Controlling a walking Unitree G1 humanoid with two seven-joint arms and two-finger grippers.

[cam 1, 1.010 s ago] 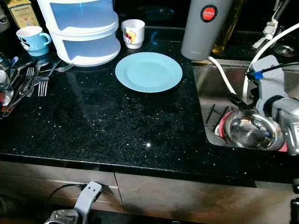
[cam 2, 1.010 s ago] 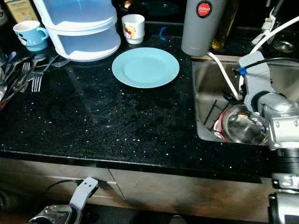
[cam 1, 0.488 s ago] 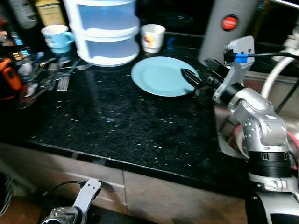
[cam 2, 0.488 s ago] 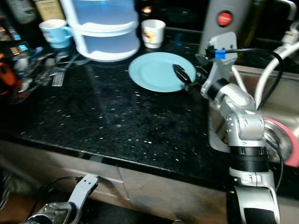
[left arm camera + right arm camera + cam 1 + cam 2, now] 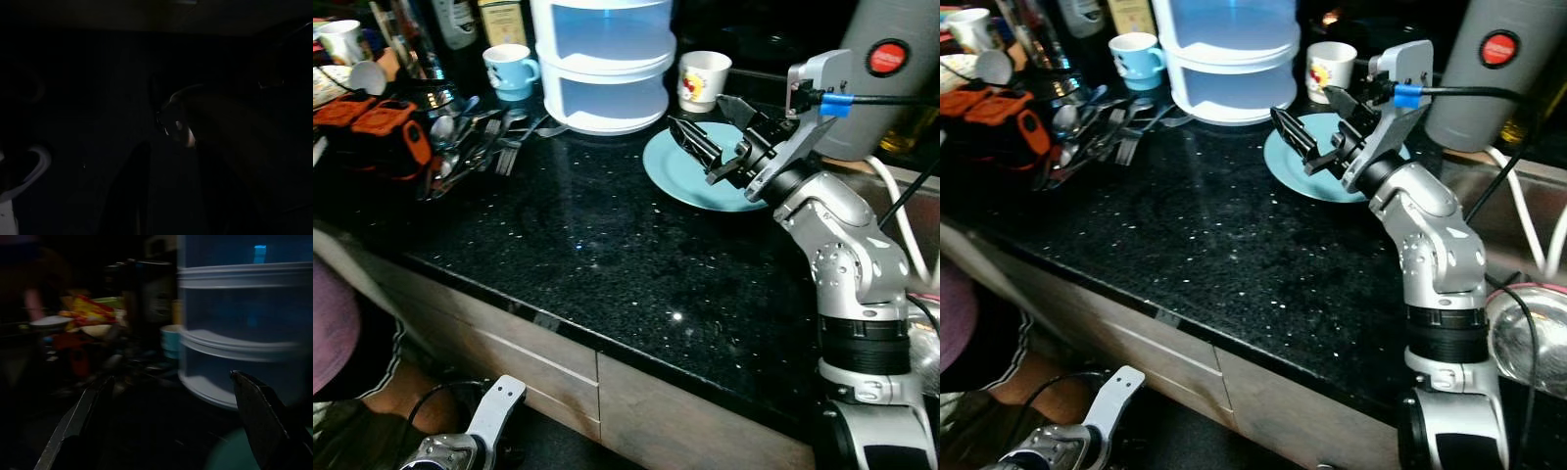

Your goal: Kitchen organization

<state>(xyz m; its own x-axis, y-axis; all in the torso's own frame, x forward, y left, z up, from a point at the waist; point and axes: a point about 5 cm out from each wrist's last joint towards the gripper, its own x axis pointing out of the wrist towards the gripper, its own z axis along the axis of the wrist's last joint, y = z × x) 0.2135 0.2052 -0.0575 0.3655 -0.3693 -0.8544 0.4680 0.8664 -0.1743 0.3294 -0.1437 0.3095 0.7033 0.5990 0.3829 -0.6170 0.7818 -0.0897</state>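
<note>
- On the black speckled stone worktop [image 5: 568, 245], a round pale-blue ceramic plate [image 5: 690, 176] lay flat, near the base of a white two-tier plastic storage container [image 5: 607, 59] and just in front of a white mug with a cartoon print [image 5: 703, 78].
- The right pincer [image 5: 717, 137] hovered over the near-left part of that plate, its two long black fingers spread wide with nothing between them; one finger [image 5: 693, 143] reached out past the plate's left rim.
- In the right wrist view the same fingers [image 5: 259, 421] framed the tiered container and a sliver of the plate's edge, so the pincer pointed along the worktop toward the container.
- The left pincer [image 5: 499, 416] hung idle, low in front of the cabinet drawers; whether it was spread or closed could not be told, and its wrist view was too dark to help.
- Farther left lay a loose pile of metal forks and spoons [image 5: 484, 142], a light-blue mug [image 5: 509, 70] and an orange-and-black tool [image 5: 382, 127]; a tall grey flask with a red round label [image 5: 891, 69] stood to the right of the plate.
- A person's leg in dark shorts [image 5: 352, 362] showed at the lower left, close to the cabinet front.
- Judged from this, the step in hand was a pass over the plate toward the things on the left, with the grasp not yet made.
- The next move probably called for carrying on left past the plate, leaving it where it lay.
</note>
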